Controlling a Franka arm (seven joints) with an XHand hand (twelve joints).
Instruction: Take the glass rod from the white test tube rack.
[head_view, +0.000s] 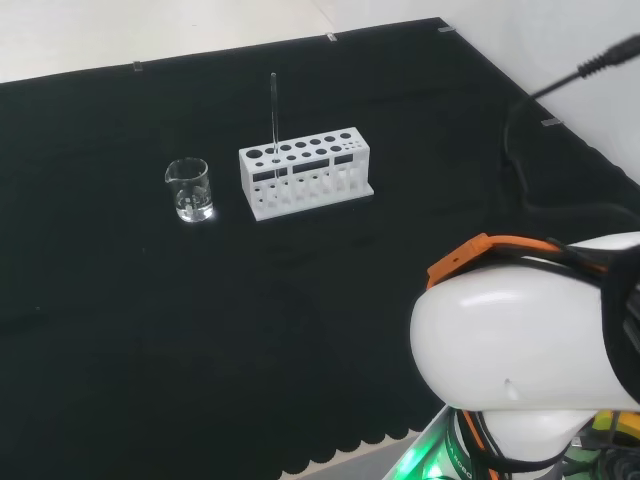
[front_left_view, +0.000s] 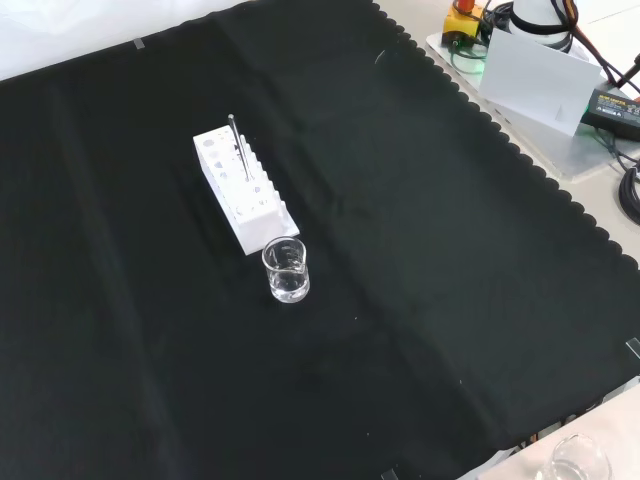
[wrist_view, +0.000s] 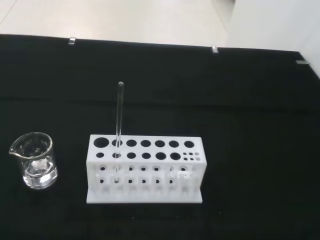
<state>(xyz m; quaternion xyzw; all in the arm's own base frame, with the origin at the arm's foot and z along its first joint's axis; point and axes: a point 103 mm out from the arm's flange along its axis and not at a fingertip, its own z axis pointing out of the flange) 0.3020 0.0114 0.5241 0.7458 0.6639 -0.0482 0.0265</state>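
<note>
A thin clear glass rod (head_view: 273, 115) is seen upright in a hole near the left end of the white plastic test tube rack (head_view: 305, 172), upper centre of the head view. A small clear glass beaker (head_view: 189, 189) is placed just left of the rack. Hand state: cannot be told.

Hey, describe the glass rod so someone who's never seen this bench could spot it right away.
On the black cloth stands one white test tube rack, with a small clear beaker just to its left in the head view. The glass rod stands upright in a hole near the rack's beaker end. It is the only thin, clear stick rising above the rack; the other holes are empty.
</note>
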